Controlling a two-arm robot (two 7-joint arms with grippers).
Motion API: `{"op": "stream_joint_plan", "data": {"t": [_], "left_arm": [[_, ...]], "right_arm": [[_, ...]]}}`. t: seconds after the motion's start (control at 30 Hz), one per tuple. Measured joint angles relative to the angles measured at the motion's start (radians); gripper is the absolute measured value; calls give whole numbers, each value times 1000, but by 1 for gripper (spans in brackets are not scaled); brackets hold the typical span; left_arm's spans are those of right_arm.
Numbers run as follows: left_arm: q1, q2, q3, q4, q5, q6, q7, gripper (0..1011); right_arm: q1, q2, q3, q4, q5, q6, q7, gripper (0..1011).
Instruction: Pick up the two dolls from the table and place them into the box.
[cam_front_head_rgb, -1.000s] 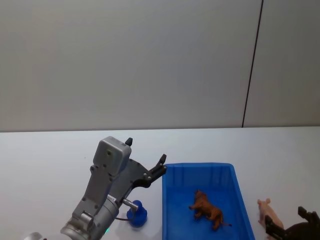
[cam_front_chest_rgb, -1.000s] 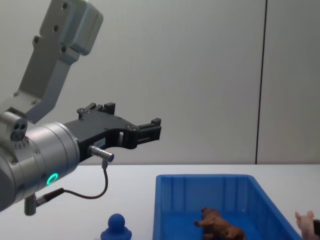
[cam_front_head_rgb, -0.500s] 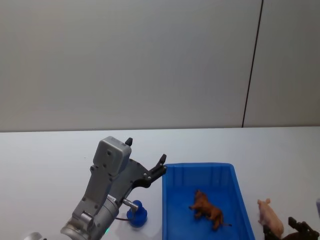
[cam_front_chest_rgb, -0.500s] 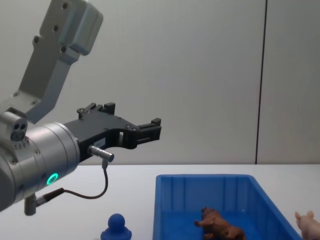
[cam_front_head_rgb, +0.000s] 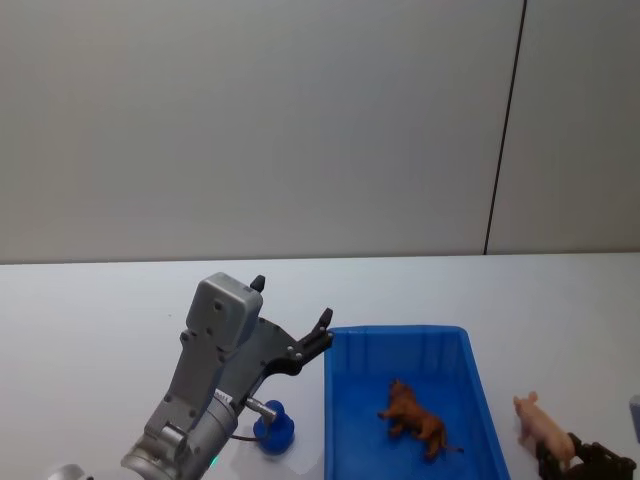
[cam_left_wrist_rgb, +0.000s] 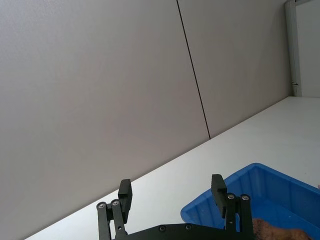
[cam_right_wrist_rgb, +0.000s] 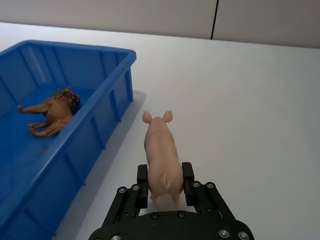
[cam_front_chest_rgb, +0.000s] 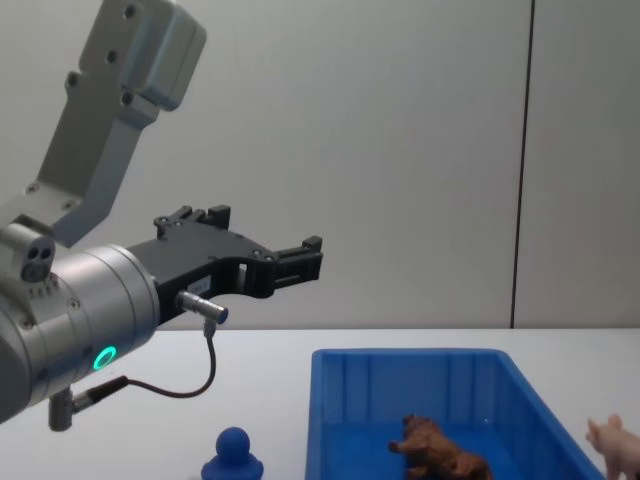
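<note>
The blue box (cam_front_head_rgb: 400, 331) stands on the white table, with a brown shaggy doll (cam_front_head_rgb: 415, 417) lying inside it. To the right of the box stands the pink pig doll (cam_front_head_rgb: 538, 422). My right gripper (cam_front_head_rgb: 575, 458) is at the pig's rear. In the right wrist view its fingers (cam_right_wrist_rgb: 187, 180) press on both flanks of the pig (cam_right_wrist_rgb: 161, 150), beside the box wall (cam_right_wrist_rgb: 107, 112). My left gripper (cam_front_head_rgb: 318, 335) hangs open and empty above the box's left edge. A blue round-headed doll (cam_front_head_rgb: 274, 428) sits on the table under the left arm.
The white table (cam_front_head_rgb: 90, 320) runs back to a plain grey wall. Bare tabletop (cam_right_wrist_rgb: 260, 110) lies to the right of the pig. The left arm's large silver body (cam_front_chest_rgb: 80, 310) looms over the near left side.
The right gripper's fingers, spread wide around the pig a second ago, have closed in on its rear. The left arm, box and other dolls have not moved.
</note>
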Motion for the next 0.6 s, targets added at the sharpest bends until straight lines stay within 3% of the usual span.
{"op": "stream_joint_plan", "data": {"t": [0.37,0.6], "left_arm": [[0,0,0,0,0,0,0,1001],[0,0,0,0,0,0,0,1001]], "right_arm": [[22,-7,5,-13,-2,-59,10,381],[49,-15,3,-51,-1,-86,56,381]]}}
